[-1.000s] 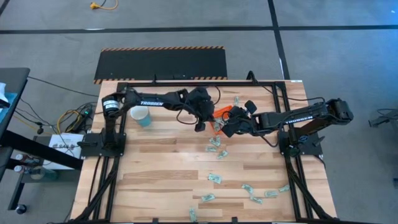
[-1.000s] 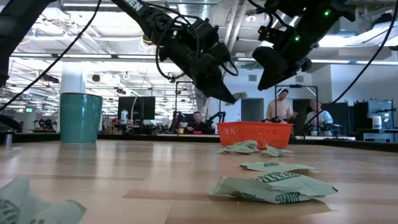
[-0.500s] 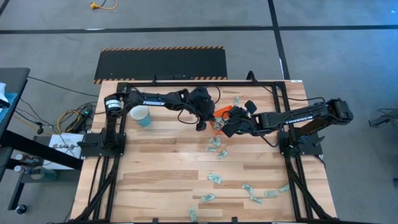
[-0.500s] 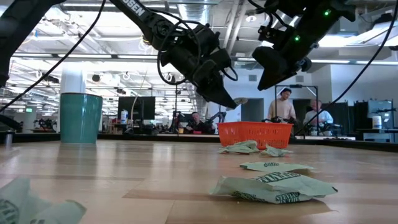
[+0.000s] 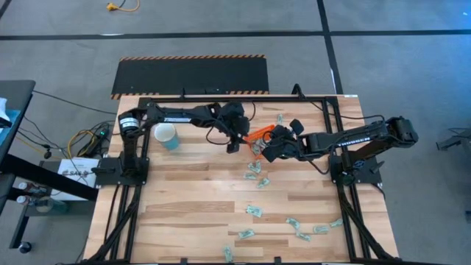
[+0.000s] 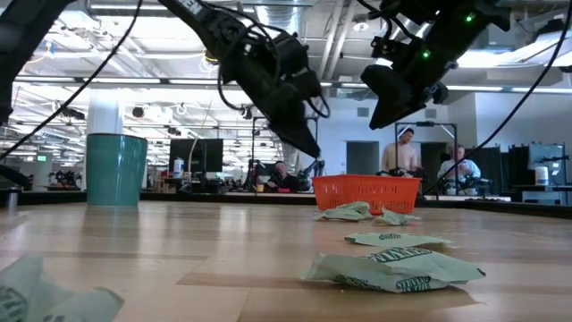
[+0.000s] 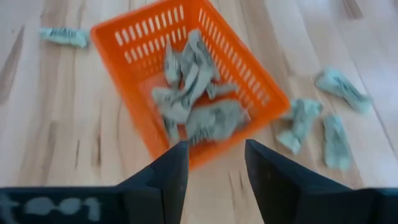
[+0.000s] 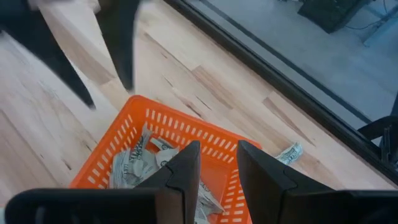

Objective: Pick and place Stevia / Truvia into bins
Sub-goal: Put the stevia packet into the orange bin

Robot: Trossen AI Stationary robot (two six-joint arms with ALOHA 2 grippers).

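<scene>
The orange bin [image 5: 259, 135] stands on the far middle of the table, with several pale green Stevia packets [image 7: 186, 93] lying in it. My left gripper [image 5: 232, 143] hangs open just left of the bin and above the table, with nothing between its fingers [image 7: 214, 168]. My right gripper [image 5: 265, 151] hovers over the bin's near right side, its fingers apart and empty [image 8: 217, 165]. More packets [image 5: 254, 171] lie flat on the wood near the bin and toward the near right corner [image 5: 294, 221].
A light-blue cup [image 5: 166, 137] stands upright at the far left. Loose packets lie beside the bin [image 7: 298, 118] and in the foreground of the low view [image 6: 393, 268]. People stand in the room behind the table [image 6: 404, 152]. Bare wood fills the near left.
My left gripper has opened and let go of the pale packet that it held at its fingertips over the bin's left side; the packet is gone from the tips. The gripper has drawn back a little toward the table's left.
</scene>
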